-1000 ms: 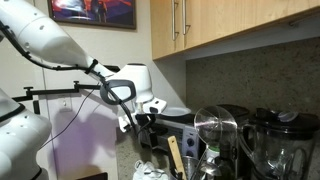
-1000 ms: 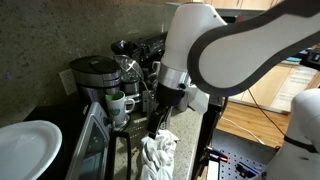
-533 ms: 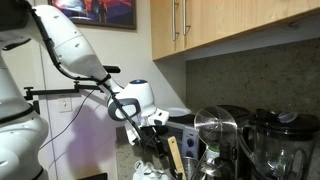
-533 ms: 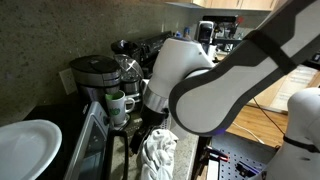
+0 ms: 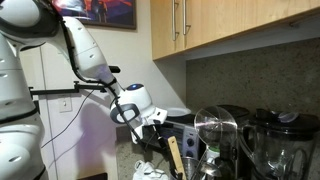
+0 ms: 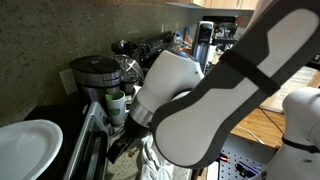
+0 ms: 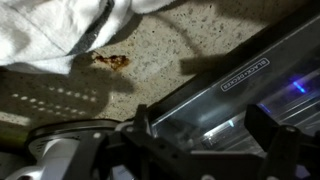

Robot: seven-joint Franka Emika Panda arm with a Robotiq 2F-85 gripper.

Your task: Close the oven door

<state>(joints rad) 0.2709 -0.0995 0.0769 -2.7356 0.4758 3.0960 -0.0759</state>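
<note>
In the wrist view the oven door [image 7: 235, 85] runs diagonally across the frame, dark glass with a silver edge bearing a brand label. My gripper [image 7: 205, 128] is open, with one finger [image 7: 140, 122] on each side of the door's edge, close to it. In an exterior view the door [image 6: 88, 150] hangs part open at the lower left, and the arm's white body hides most of the gripper. In an exterior view the gripper [image 5: 154, 124] is low beside the dark oven front.
A crumpled white cloth [image 7: 50, 30] lies on the speckled counter near the door and also shows below the arm [image 6: 150, 165]. A white plate [image 6: 25, 145], coffee maker [image 6: 95, 75] and mug [image 6: 118, 103] stand nearby. Clear blender jars [image 5: 215, 130] and wooden cabinets [image 5: 230, 20] are close.
The arm has swung lower and closer to the oven door, filling more of the exterior view. The gripper has dropped from above the cloth to the door's edge.
</note>
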